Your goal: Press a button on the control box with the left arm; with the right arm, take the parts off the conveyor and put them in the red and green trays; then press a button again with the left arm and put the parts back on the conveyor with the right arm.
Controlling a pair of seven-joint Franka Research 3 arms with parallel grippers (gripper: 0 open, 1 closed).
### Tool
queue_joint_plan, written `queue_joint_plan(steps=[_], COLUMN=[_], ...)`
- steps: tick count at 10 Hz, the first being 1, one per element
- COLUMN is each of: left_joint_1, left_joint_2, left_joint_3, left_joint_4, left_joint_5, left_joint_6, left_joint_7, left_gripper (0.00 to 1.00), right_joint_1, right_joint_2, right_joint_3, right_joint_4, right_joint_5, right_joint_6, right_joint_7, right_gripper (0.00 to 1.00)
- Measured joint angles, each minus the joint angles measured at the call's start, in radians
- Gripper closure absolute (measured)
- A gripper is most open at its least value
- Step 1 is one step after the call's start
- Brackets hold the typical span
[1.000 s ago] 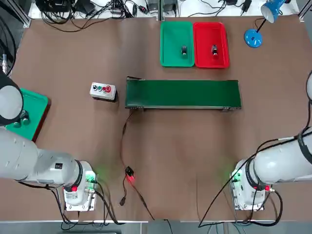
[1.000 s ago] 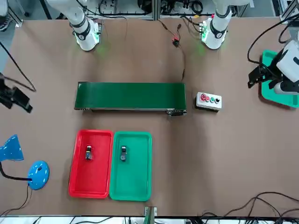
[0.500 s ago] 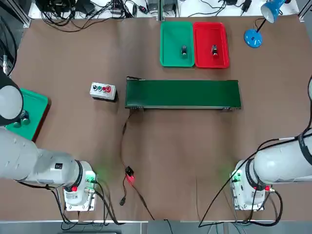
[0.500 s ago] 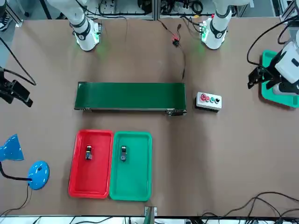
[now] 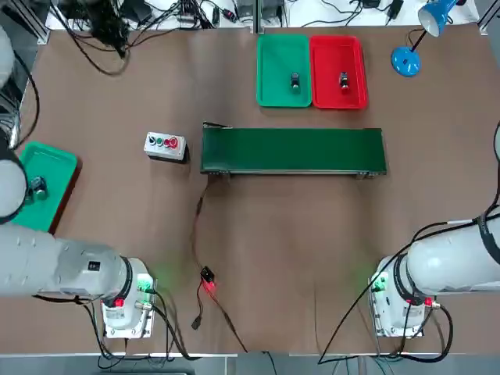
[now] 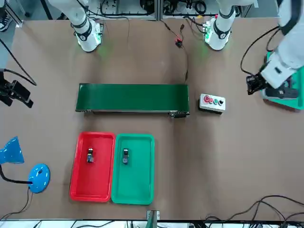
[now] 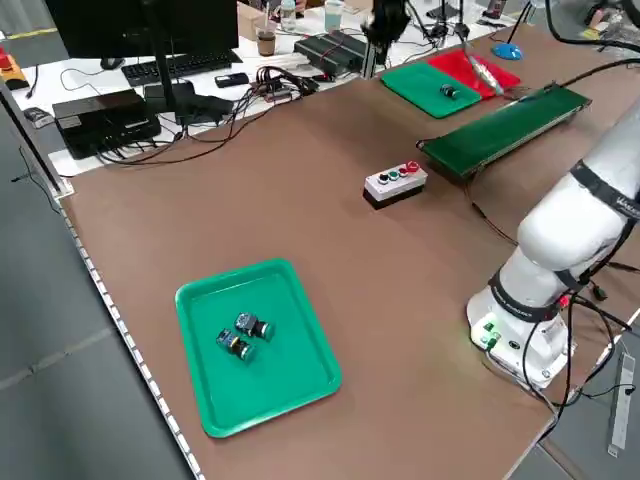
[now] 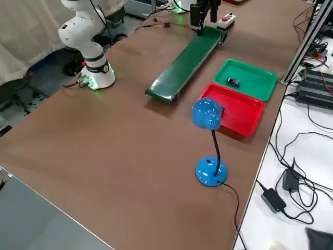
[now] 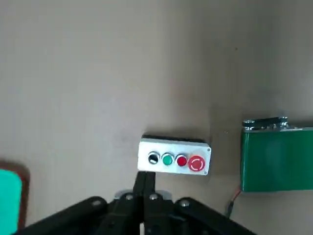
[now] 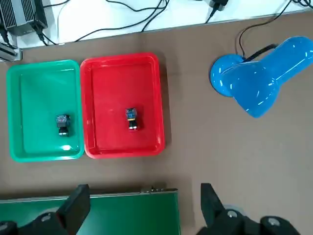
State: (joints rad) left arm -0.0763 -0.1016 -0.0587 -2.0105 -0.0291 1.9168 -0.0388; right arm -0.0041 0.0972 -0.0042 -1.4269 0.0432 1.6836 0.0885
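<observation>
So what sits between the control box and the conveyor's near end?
Nothing: in the top view only bare tabletop separates the control box from the conveyor.

1. Brown table (image 5: 273, 234) fills the work area.
2. Blue desk lamp (image 8: 208, 117) stands on the table; its round base (image 5: 405, 61) sits near a far corner.
3. White bench (image 7: 130, 75) beyond the far edge carries a keyboard (image 7: 165, 68), black boxes and tangled cables (image 5: 164, 17).
4. Grey floor (image 7: 60, 380) alongside the table.
</observation>
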Motion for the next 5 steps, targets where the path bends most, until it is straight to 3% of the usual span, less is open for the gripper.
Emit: queue_joint_plan(steps=[3, 5], left_joint_1=[0.000, 0.000], left_joint_2=[-0.004, 0.020], left_joint_3=[-0.044, -0.055], left_joint_4=[-0.306, -0.396], left_joint_5=[0.000, 0.000], left_joint_6=[0.292, 0.374], left_joint_7=[-0.001, 0.000], left_gripper=[0.99, 0.99], right_joint_1=[0.000, 0.000], right_joint_2=[0.000, 0.000], right_joint_3=[0.003, 0.005], right_joint_4=[-0.006, -0.006], right_joint_5=[-0.026, -0.028], right_joint_6=[-0.013, -0.021], right_joint_7=[-0.002, -0.003], right_gripper=[0.00, 0.00])
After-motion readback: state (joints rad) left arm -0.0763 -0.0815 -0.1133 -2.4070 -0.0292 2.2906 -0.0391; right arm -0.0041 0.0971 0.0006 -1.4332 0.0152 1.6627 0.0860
